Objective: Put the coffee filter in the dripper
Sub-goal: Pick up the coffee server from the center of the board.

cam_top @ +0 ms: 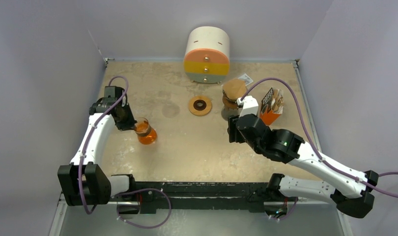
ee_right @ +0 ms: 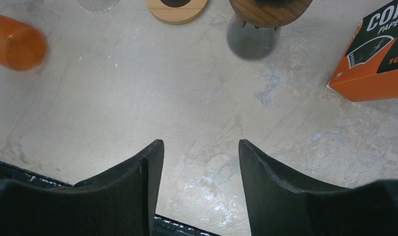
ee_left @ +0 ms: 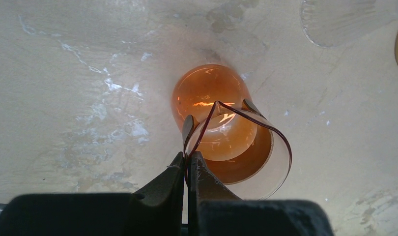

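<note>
The right end effector is held spread above the counter, gripping nothing. The filter box, an orange carton with black print, lies ahead and to its right, so this arm is judged the nearer. The box is cut by the frame edge, so its long axis cannot be told, and no single coffee filter can be made out. The left end effector is pinched on the rim of the orange glass dripper, which is tilted just ahead of it.
</note>
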Controlling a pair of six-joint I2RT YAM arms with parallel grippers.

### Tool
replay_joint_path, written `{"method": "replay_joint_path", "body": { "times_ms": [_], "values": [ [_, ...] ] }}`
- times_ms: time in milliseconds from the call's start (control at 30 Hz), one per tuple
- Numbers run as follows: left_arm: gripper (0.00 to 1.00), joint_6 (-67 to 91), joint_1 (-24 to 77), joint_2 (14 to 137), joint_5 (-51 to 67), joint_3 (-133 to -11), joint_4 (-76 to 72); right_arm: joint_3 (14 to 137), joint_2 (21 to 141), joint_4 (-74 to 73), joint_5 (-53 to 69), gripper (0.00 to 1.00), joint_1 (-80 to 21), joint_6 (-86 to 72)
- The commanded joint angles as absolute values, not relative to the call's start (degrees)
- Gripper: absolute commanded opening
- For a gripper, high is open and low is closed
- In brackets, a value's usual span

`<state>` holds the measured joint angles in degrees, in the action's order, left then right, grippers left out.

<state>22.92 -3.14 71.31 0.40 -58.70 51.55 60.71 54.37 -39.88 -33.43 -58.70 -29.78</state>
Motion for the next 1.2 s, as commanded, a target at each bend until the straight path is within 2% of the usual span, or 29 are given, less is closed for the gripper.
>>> {"method": "replay_joint_path", "body": {
  "times_ms": [0,100,200,567,867,1167],
  "values": [
    [0.00,21.8,-3.1,67.8,6.7,-59.2,51.4,62.2,53.4,-40.4,-35.1,0.61,-58.4,-29.3],
    [0.00,21.6,-0.7,66.5,7.1,-60.4,52.5,62.8,53.1,-40.7,-34.7,0.61,-58.4,-29.2],
    [0.00,23.0,8.6,66.2,2.2,-62.5,54.3,62.7,52.7,-40.9,-34.9,0.61,-58.4,-29.2],
    [0.00,31.0,29.1,68.1,-1.7,-63.7,49.7,62.5,51.1,-42.8,-35.3,0.61,-58.4,-30.9],
    [0.00,31.2,45.5,79.4,-10.9,-71.4,46.6,62.2,49.1,-47.0,-36.1,0.61,-58.4,-33.3],
    [0.00,30.3,52.7,88.5,-11.0,-78.3,44.4,61.8,46.9,-49.9,-36.6,0.61,-58.4,-35.5]
  ]
}}
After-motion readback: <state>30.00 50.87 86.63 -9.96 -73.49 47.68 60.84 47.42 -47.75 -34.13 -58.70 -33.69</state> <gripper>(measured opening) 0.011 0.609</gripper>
